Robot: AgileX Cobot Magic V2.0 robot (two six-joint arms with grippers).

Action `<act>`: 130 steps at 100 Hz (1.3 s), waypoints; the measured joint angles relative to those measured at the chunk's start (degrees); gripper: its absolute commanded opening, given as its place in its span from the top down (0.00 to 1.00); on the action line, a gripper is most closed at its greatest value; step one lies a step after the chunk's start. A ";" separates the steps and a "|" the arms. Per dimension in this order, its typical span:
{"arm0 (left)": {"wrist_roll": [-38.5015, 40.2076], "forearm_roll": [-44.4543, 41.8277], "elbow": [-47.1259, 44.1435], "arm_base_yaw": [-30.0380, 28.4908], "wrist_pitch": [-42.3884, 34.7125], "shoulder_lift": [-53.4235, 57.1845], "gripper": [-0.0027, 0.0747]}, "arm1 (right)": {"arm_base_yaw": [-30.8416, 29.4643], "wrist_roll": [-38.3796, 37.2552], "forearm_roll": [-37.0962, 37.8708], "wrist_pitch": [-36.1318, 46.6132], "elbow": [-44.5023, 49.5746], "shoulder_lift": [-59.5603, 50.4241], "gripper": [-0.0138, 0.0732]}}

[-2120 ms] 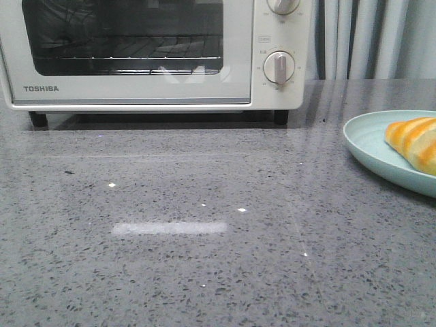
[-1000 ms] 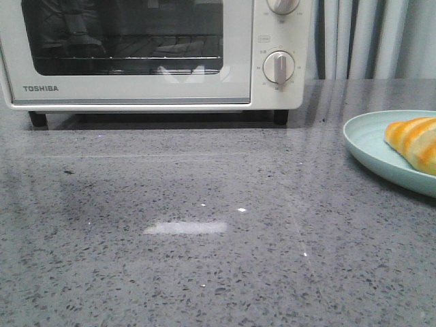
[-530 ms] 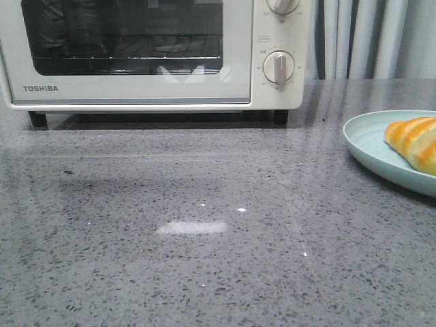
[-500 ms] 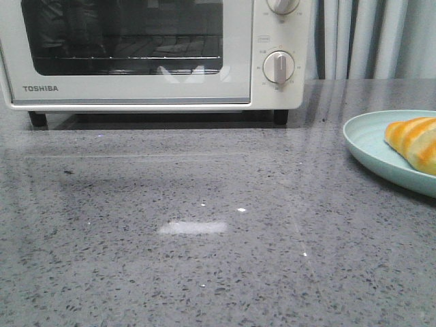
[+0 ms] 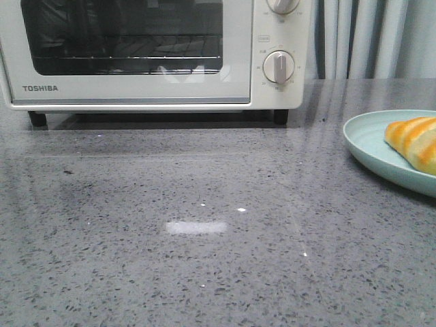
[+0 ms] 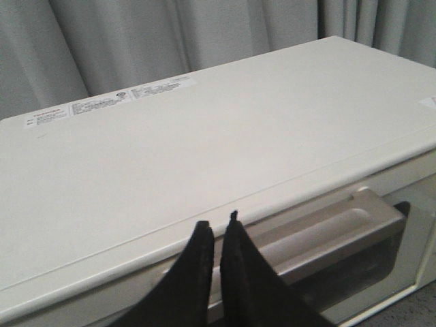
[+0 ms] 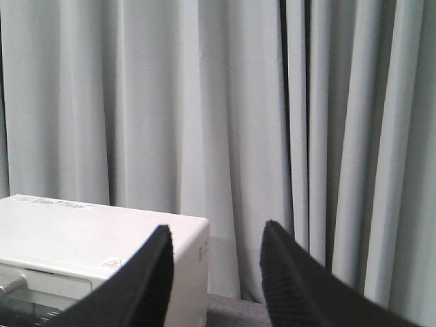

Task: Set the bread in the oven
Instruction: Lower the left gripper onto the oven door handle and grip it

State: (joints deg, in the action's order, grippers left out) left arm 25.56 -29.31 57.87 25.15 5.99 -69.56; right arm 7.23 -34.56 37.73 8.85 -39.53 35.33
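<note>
The white TOSHIBA oven [image 5: 136,54] stands at the back left of the table with its glass door closed. The bread [image 5: 414,142], golden-orange with cream stripes, lies on a pale blue plate [image 5: 371,146] at the right edge. Neither gripper shows in the front view. In the left wrist view my left gripper [image 6: 218,225] is shut and empty, hovering just above the oven's top front edge [image 6: 204,157], over the silver door handle [image 6: 327,228]. In the right wrist view my right gripper [image 7: 218,235] is open and empty, held high, with the oven's top right corner [image 7: 102,245] beyond it.
Two round white knobs [image 5: 279,67] sit on the oven's right panel. Grey curtains [image 7: 238,102] hang behind the table. The speckled grey tabletop [image 5: 204,231] stretches between oven and plate.
The bright reflection on the tabletop has shrunk and drawn to the right, and a faint shadow has shifted over the left of the table. Oven, plate and bread have not moved.
</note>
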 measured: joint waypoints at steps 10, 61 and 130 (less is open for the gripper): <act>0.19 0.43 0.00 -0.60 -0.36 -0.11 0.99 | 0.00 0.00 0.00 0.00 0.00 0.00 0.52; 0.32 1.70 0.26 -0.72 -1.42 -3.87 0.99 | 0.00 0.00 0.00 -0.13 0.00 0.00 0.52; 0.21 1.82 -0.76 -0.72 0.11 -4.40 0.99 | 0.00 0.00 0.00 -0.37 0.00 0.00 0.52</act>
State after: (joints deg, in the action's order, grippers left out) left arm 25.77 -27.50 57.10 24.43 6.10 -73.95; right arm 7.23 -34.56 37.73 8.48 -39.53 35.33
